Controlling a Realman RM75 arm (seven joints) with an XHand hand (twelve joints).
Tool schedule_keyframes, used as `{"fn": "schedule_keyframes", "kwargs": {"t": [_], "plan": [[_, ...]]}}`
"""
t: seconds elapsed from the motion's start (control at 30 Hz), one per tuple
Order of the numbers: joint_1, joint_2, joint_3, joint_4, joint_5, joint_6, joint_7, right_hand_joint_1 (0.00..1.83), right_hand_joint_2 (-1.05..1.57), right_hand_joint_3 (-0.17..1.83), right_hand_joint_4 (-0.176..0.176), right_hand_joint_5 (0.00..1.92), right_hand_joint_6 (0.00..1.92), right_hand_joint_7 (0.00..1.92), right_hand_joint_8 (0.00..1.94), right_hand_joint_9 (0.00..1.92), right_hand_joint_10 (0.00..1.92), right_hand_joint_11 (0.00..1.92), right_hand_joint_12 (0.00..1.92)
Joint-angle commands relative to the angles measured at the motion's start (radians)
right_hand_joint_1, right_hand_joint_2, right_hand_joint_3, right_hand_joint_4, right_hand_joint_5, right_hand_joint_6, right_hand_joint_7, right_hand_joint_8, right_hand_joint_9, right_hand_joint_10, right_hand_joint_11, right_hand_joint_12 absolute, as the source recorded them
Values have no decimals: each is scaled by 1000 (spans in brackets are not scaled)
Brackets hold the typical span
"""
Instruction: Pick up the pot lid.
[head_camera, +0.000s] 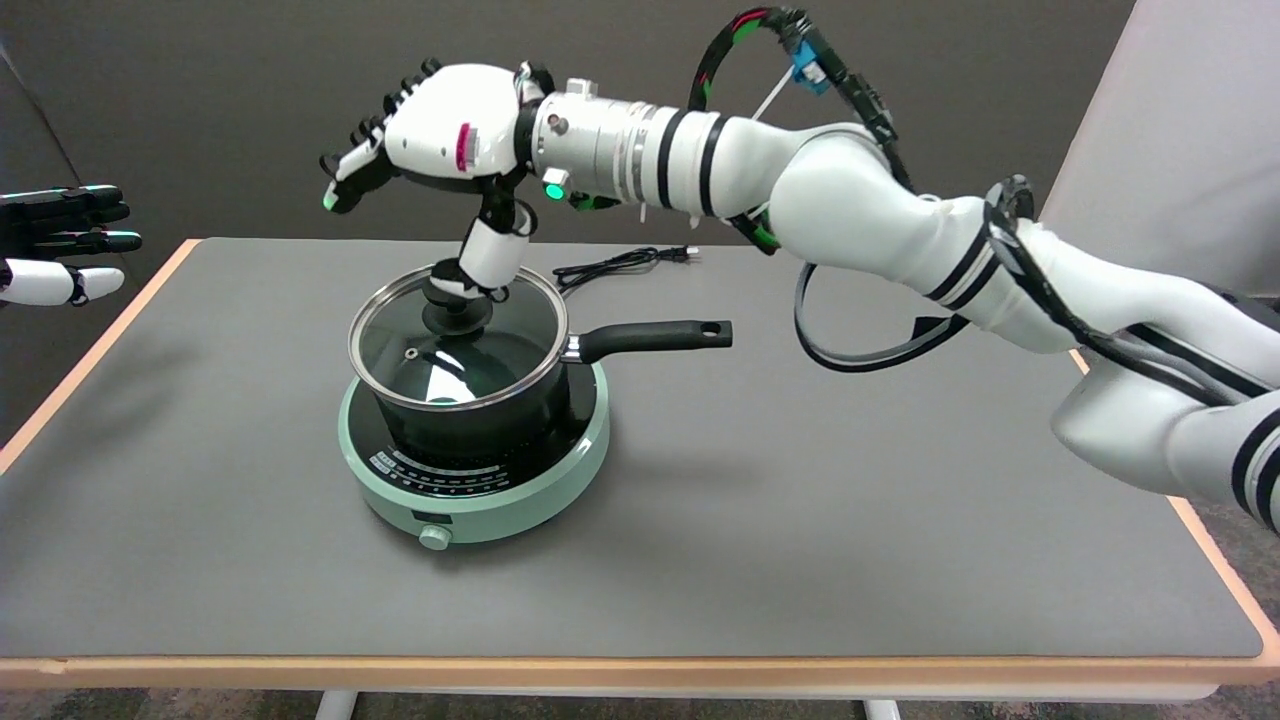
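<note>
Glass pot lid (455, 345) seated on black pot (470, 410) atop green cooker (480, 490) left of table centre, likely rigid, slick, breakable, best taken by knob (455, 305); right hand (440, 150) above, fingers spread, thumb at knob, nothing gripped.

Pot lid (440, 345): glass w/ steel rim, black knob; seated level on black pot, table's left-centre.
</note>
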Motion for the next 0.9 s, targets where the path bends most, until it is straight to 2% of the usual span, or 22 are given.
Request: {"fn": "schedule_keyframes", "kwargs": {"t": [0.03,0.47,0.9], "plan": [[-31,-57,-36,-75,-2,-18,-31,888,496,985,138,465,198,585,180,593,376,430,898],[-62,-1,-34,-5,-6,-4,-32,838,479,974,122,426,178,554,172,579,374,431,903],[-71,-8,-34,-91,-41,59,-32,848,491,967,140,477,205,569,174,590,375,432,900]]}}
